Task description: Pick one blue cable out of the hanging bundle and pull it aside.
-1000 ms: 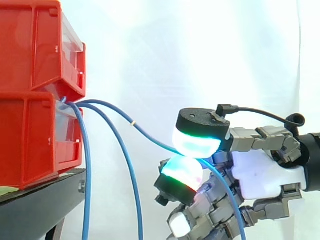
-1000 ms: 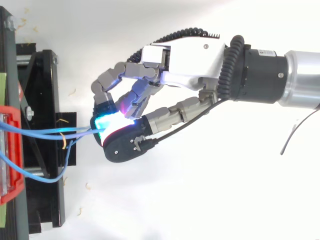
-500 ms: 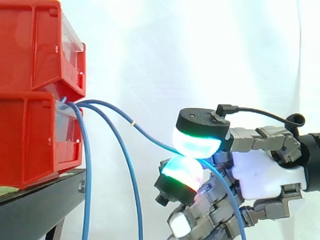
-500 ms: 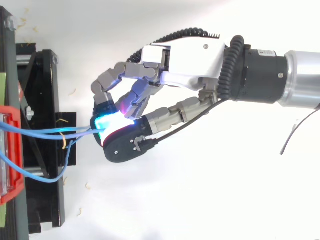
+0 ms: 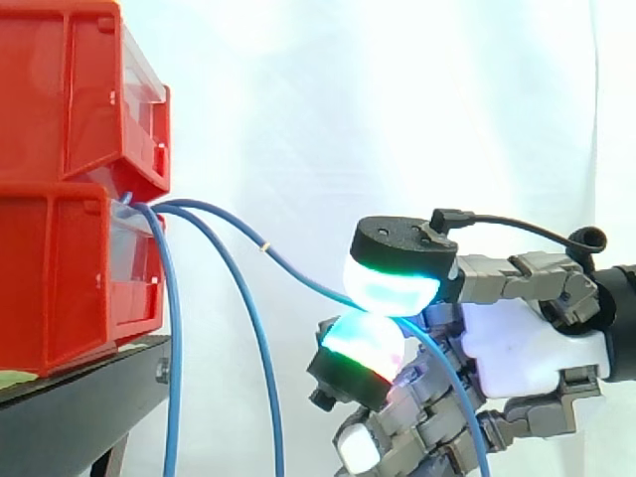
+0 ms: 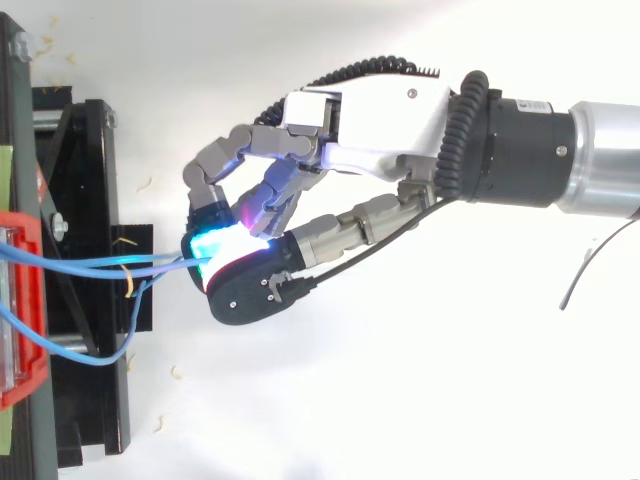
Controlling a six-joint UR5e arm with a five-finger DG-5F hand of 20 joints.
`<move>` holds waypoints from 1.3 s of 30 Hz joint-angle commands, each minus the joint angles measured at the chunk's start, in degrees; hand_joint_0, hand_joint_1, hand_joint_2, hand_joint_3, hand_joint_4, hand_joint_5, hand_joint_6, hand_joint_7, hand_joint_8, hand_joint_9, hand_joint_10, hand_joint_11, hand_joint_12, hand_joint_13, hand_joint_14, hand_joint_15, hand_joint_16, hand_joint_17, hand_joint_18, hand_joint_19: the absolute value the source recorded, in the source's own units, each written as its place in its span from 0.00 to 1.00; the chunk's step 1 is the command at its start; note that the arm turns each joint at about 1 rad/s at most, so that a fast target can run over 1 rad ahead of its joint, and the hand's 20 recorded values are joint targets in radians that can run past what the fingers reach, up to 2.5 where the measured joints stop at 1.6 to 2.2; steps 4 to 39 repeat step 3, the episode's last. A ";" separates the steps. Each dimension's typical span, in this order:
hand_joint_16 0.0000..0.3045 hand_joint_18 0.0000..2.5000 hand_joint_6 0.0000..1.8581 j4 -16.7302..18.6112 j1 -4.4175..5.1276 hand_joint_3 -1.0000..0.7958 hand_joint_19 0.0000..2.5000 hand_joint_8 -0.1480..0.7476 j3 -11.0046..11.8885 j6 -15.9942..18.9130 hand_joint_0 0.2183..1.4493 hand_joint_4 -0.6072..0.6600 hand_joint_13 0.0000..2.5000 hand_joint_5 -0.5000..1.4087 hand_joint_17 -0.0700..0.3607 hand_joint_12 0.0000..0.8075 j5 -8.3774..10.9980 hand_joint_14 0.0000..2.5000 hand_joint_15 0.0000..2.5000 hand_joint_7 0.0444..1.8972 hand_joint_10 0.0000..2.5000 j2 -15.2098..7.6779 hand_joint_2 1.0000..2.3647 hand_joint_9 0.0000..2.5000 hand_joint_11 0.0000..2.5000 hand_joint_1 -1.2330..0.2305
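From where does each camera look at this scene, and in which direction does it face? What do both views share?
Side view: beside the work at about its height, looking level across at the red bins on the black stand, before the white curtain; the hand comes in from the right edge.
Top view: above the work, looking down on the stand; the hand and arm come in from the right edge.
Shared: the hand pinching one blue cable that runs out from the bins.

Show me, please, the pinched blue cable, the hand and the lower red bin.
pinched blue cable (image 5: pixel 263 245): side view, its pale band.
hand (image 5: pixel 517 348): side view, white palm.
lower red bin (image 5: pixel 60 278): side view, side wall.
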 commanded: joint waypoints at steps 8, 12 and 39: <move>0.17 0.33 0.48 0.00 0.00 0.60 0.16 0.51 -0.02 -0.01 0.33 0.42 0.30 0.20 0.44 0.44 0.00 0.00 0.12 0.73 0.00 0.01 0.01 0.39 0.13 0.28; 0.17 0.33 0.48 0.00 0.00 0.60 0.16 0.51 -0.02 -0.01 0.33 0.42 0.30 0.20 0.44 0.44 0.00 0.00 0.12 0.73 0.00 0.01 0.01 0.39 0.13 0.28; 0.17 0.33 0.48 0.00 0.00 0.60 0.16 0.51 -0.02 -0.01 0.33 0.42 0.30 0.20 0.44 0.44 0.00 0.00 0.12 0.73 0.00 0.01 0.01 0.39 0.13 0.28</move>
